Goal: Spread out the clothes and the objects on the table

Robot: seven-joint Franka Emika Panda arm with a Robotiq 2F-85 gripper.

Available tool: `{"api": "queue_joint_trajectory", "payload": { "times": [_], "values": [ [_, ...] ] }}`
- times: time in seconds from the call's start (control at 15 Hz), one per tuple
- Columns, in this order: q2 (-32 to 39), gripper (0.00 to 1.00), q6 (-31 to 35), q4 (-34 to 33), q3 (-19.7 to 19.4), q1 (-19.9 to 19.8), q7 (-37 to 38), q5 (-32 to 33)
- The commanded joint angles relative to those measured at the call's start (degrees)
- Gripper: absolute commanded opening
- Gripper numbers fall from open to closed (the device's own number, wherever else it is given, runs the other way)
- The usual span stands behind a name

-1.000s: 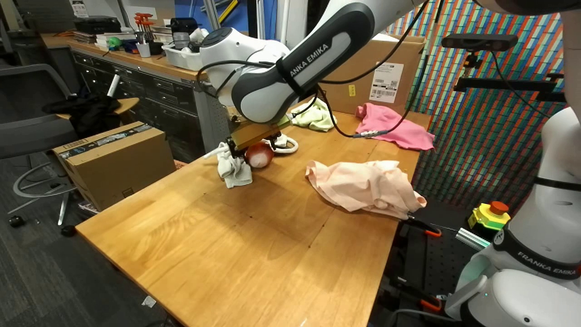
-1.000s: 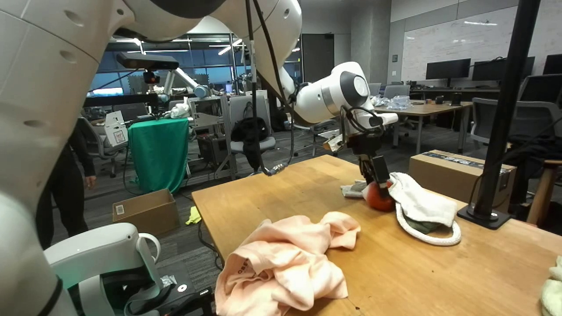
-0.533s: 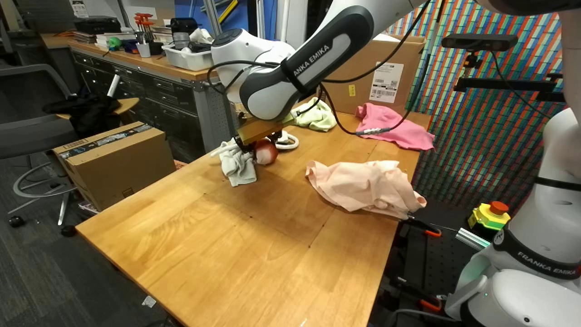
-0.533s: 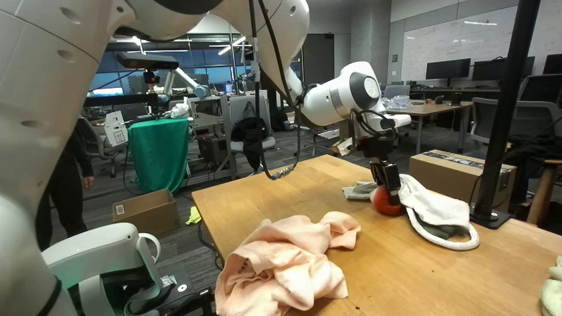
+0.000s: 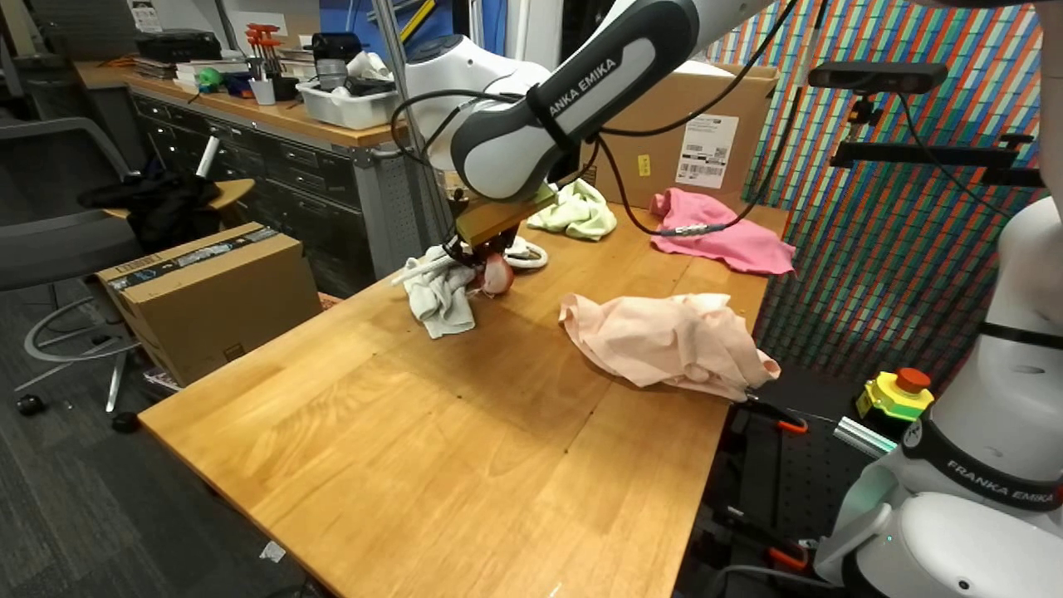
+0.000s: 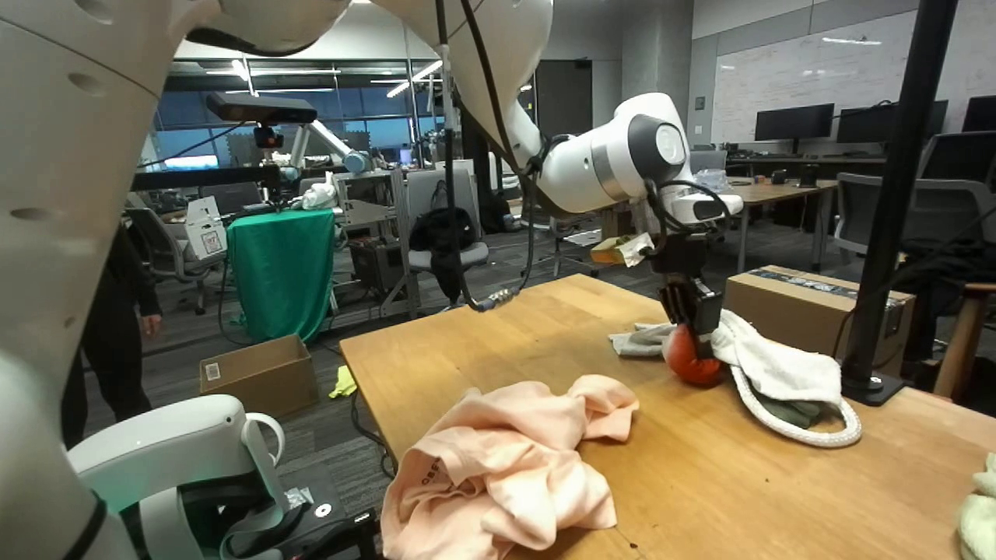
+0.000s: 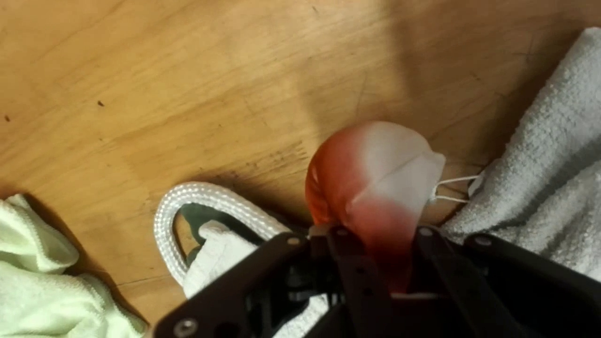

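Left of the jaws in the wrist view, skip the pale green terry cloth [image 7: 42,281], don't drag the braided white rope [image 7: 220,198]. Definitely gripping the red-and-white ball [image 7: 371,183] between the jaws, so lift straight up, minding the string [image 7: 455,180] toward the grey-white towel [image 7: 540,188] at right.
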State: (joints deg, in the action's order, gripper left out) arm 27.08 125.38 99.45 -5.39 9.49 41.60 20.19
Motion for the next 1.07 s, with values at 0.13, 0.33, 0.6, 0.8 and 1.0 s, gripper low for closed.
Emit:
{"api": "queue_joint_trajectory", "payload": {
  "times": [0.13,0.33,0.6,0.8,1.0],
  "values": [
    [-12.3,0.11,0.4,10.0,1.8,-3.0,-17.8,-2.2],
    [-18.7,0.11,2.1,15.4,3.2,-5.0,-28.7,-4.7],
    [-26.2,0.10,2.4,21.4,4.5,-7.4,-44.1,-11.1],
    [-30.5,0.10,2.2,23.7,4.1,-8.6,-56.6,-17.6],
    [-32.6,0.09,1.2,24.0,3.1,-9.0,-69.4,-25.4]
  ]
}}
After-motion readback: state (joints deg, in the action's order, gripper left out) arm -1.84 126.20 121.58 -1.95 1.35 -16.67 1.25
